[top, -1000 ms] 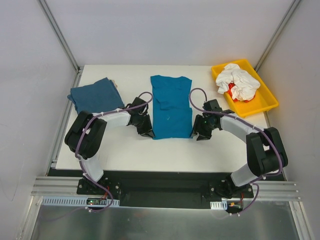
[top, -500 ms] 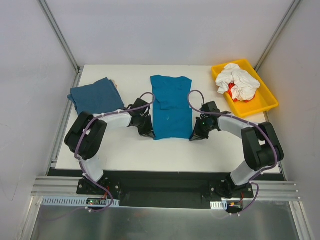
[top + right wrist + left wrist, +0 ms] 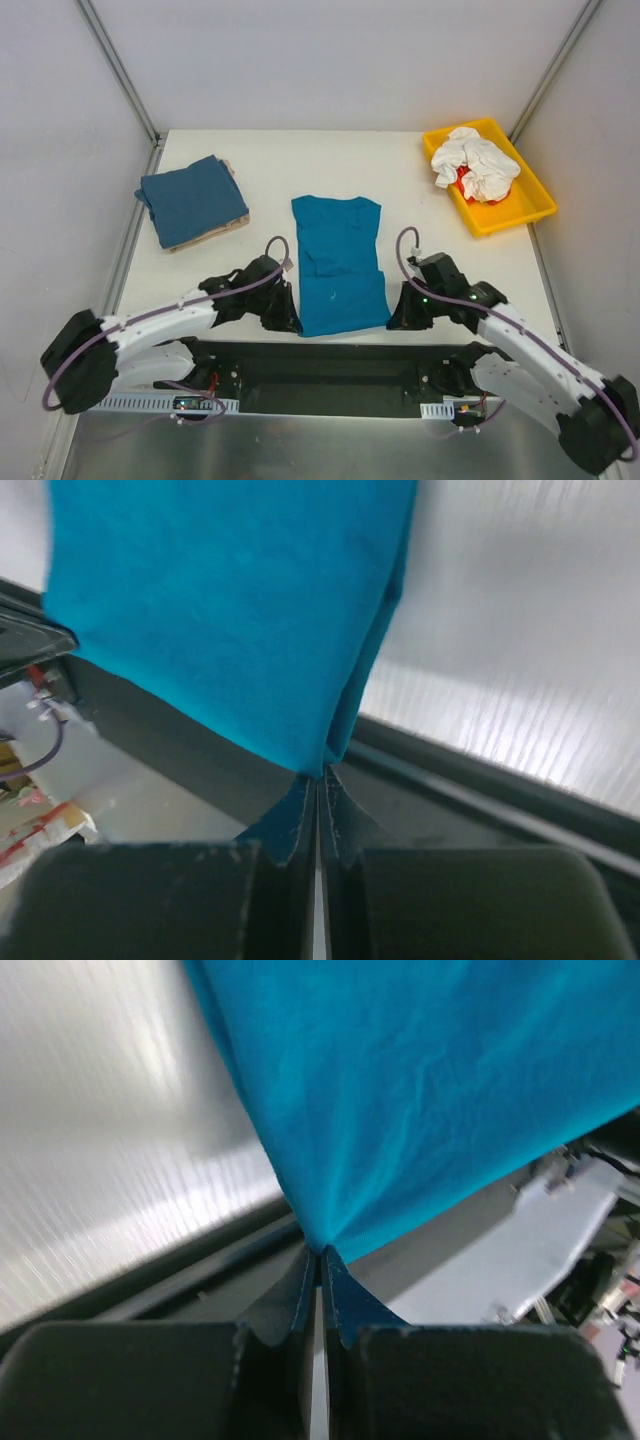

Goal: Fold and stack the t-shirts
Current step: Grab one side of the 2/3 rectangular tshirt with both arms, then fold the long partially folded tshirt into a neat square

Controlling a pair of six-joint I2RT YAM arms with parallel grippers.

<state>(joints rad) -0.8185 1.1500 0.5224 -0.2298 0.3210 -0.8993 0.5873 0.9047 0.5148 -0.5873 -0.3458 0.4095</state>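
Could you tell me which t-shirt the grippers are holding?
The bright teal t-shirt, its near corners pinched by the left gripper and right gripper; the slate-blue t-shirt lies folded, untouched.

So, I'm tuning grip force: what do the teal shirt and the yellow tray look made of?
The teal shirt: soft matte cloth, perhaps cotton; it creases and puckers where pinched. The yellow tray: apparently rigid plastic, smooth, faintly glossy, moulded rim.

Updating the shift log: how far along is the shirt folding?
Done: the slate-blue shirt lies folded back left on the beige shirt. In hand: the teal shirt, sides folded in, lies at the near edge, its near corners pinched by the left gripper and right gripper. Left: finish folding it and stack it on the pile.
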